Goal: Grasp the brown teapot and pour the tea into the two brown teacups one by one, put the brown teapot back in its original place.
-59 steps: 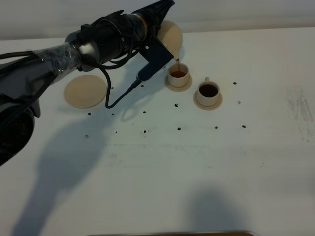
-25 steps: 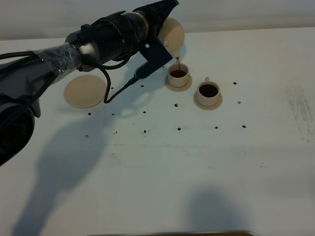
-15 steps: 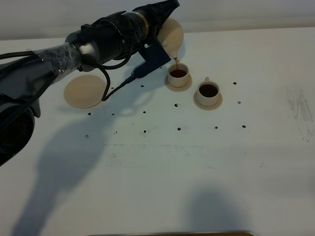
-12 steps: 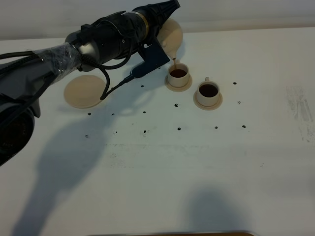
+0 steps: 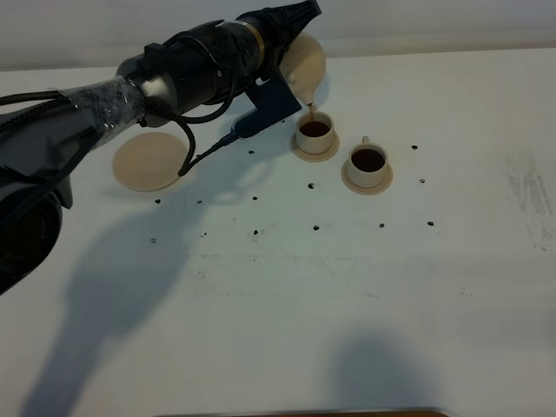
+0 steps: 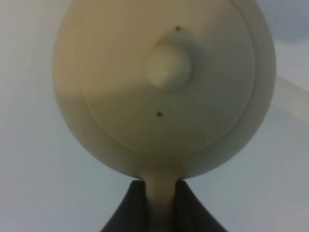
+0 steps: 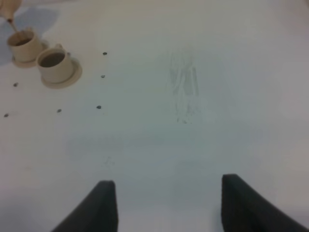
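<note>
Exterior high view: white table point(image 5: 365, 287) w/ scattered small dark dots and a faint scuffed patch toward its right side; pale wall strip along the far edge. Left arm reaches in from the left, its fingers point(image 5: 291, 19) clenched on the brown teapot point(image 5: 304, 62), held tilted in the air, spout down over the nearer-to-fingers teacup point(image 5: 314, 130). Thin brown stream runs from spout into that cup. Second teacup point(image 5: 368, 162) stands just beside it, farther from the fingers, full of dark tea; each on its small saucer. Large flat tan saucer point(image 5: 149, 161) lies bare, well apart from the fingers, under the arm.

Left wrist view: teapot point(image 6: 164, 87) fills the frame, round pale beige lid w/ knob and two tiny holes; handle pinched between the two dark fingers point(image 6: 130, 210).

Right wrist view: right fingers point(image 7: 164, 205) spread apart, grasping nothing, above bare table point(image 7: 193, 96). Both teacups point(image 7: 54, 65) far ahead of them, w/ a bit of spout and the stream over the far cup point(image 7: 23, 43)
</note>
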Robot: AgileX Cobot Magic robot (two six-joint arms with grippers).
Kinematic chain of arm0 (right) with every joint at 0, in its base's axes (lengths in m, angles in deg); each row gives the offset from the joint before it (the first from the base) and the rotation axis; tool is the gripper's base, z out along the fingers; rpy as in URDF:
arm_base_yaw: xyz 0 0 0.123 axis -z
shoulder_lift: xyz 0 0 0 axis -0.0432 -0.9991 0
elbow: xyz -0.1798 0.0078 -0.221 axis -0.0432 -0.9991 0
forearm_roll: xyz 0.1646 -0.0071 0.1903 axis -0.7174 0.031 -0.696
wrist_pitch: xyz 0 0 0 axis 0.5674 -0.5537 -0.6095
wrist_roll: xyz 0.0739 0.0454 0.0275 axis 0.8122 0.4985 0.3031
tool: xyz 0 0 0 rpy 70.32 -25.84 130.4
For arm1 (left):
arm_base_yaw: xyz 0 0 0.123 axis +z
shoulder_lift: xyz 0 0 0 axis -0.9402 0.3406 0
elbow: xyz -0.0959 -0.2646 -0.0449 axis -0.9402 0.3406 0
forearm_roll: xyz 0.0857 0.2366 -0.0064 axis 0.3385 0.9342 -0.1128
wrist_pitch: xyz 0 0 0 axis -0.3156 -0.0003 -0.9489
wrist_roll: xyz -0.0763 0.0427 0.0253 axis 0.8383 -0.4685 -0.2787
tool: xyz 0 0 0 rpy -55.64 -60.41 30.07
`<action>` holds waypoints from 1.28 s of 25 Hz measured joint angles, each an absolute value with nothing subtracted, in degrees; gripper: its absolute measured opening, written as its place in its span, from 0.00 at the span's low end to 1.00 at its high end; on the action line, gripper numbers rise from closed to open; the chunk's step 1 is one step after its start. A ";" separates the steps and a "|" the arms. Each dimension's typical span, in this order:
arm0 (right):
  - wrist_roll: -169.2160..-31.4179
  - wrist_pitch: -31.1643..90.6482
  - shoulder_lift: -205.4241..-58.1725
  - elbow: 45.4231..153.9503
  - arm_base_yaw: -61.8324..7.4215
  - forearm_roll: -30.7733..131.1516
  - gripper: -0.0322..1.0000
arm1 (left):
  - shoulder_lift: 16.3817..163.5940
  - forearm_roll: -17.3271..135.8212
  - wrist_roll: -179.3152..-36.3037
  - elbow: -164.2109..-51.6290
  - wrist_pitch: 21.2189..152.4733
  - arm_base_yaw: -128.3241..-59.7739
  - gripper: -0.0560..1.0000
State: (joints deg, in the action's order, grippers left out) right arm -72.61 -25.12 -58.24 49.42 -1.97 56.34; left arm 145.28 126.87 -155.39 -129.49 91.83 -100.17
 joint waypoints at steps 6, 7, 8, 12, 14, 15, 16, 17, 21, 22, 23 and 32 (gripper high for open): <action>-72.61 -25.12 -58.24 49.42 -1.97 56.34 0.50 | 145.28 128.13 -155.39 -129.49 91.19 -100.35 0.13; -72.61 -25.12 -58.24 49.42 -1.97 56.34 0.50 | 145.28 128.17 -155.39 -129.49 91.19 -100.35 0.13; -72.61 -25.12 -58.24 49.42 -1.97 56.34 0.50 | 145.28 128.17 -155.39 -129.49 91.19 -100.35 0.13; -72.61 -25.12 -58.24 49.42 -1.97 56.34 0.50 | 145.28 128.20 -155.39 -129.49 91.15 -100.35 0.13; -72.61 -25.12 -58.24 49.42 -1.97 56.34 0.50 | 145.28 128.20 -155.39 -129.49 91.15 -100.35 0.13; -72.61 -25.12 -58.24 49.42 -1.97 56.34 0.50 | 145.28 128.20 -155.39 -129.49 91.09 -100.35 0.13; -72.61 -25.12 -58.24 49.42 -1.97 56.34 0.50 | 145.28 128.20 -155.39 -129.49 91.04 -100.35 0.13; -72.61 -25.12 -58.24 49.42 -1.97 56.34 0.50 | 145.28 128.20 -155.39 -129.49 91.04 -100.35 0.13; -72.61 -25.12 -58.24 49.42 -1.97 56.34 0.50 | 145.28 128.20 -155.39 -129.49 91.04 -100.35 0.13; -72.61 -25.12 -58.24 49.42 -1.97 56.34 0.50 | 145.28 128.20 -155.39 -129.49 91.04 -100.35 0.13; -72.61 -25.12 -58.24 49.42 -1.97 56.34 0.50 | 145.28 128.20 -155.39 -129.49 91.04 -100.35 0.13; -72.61 -25.12 -58.24 49.42 -1.97 56.34 0.50 | 145.28 128.20 -155.46 -129.49 90.92 -100.35 0.13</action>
